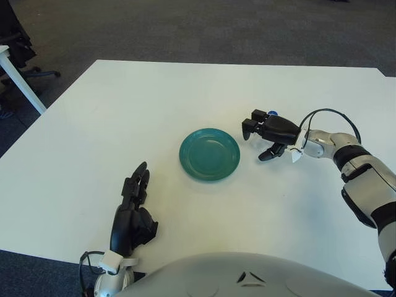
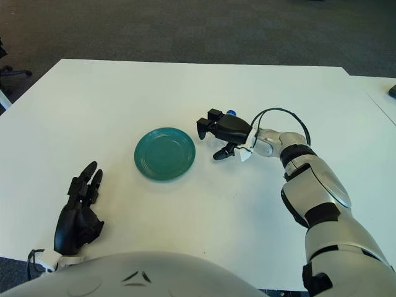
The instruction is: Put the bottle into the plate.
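The round green plate sits flat on the white table, near its middle. Just right of the plate is my black right hand, fingers curled down around the bottle. Only the bottle's blue cap peeks out behind the knuckles; in the right eye view the blue cap shows the same way, and the clear body is hidden by the hand. A narrow gap separates the fingertips from the plate's right rim. My left hand shows at the table's front left with fingers straight and nothing in it.
A black cable loops over my right wrist, and a small white tag hangs below it. Dark carpet lies past the table's far edge. A white table leg and an office chair base stand at the far left.
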Motion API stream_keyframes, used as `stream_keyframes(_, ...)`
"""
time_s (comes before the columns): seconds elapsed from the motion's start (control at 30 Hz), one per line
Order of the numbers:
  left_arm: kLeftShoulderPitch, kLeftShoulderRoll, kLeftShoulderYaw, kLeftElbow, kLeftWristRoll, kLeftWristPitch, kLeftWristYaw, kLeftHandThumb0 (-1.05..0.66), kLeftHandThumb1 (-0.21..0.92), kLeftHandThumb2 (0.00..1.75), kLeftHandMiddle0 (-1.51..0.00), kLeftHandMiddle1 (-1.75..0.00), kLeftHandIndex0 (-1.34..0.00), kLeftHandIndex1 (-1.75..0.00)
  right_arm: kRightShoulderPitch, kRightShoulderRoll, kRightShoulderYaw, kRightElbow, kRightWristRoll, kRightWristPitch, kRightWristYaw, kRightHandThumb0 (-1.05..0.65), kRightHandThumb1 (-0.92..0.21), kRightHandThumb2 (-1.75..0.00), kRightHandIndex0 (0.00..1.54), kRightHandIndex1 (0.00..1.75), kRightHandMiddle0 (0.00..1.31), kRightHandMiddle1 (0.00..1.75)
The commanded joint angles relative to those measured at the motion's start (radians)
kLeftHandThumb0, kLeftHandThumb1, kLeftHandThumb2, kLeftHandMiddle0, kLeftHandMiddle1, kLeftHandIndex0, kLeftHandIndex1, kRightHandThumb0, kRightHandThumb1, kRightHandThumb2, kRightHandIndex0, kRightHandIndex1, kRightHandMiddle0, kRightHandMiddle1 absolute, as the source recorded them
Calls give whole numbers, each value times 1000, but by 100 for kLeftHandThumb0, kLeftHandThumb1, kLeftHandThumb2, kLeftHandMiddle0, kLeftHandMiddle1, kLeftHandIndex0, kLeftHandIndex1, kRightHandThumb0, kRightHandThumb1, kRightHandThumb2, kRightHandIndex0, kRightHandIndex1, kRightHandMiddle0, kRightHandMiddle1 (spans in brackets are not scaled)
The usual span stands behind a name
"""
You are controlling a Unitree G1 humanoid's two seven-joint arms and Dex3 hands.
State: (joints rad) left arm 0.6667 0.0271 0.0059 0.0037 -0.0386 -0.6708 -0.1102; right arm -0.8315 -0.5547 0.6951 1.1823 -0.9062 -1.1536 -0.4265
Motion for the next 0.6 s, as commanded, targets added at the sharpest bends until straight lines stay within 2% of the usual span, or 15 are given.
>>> stream_keyframes(0.0, 6, 7, 13, 46, -5, 21, 2, -91, 92, 104, -25, -2, 0, -55, -3, -2, 9, -24, -29, 0, -35, -50, -24, -141, 104, 175, 67, 175)
stream_keyframes(0.2, 4, 9, 17, 47, -9, 26, -1, -91, 92, 104, -26, -2, 0, -56, -10, -3, 16, -38, -45, -21, -52, -53, -18, -148, 114, 175, 72, 175)
stream_keyframes(0.57, -5, 13, 24, 53, -8, 31, -2, -92, 92, 103, -27, -2, 0, -56, -8, 3, 9, -46, -36, -41, -48, -54, -15, -152, 117, 175, 75, 175)
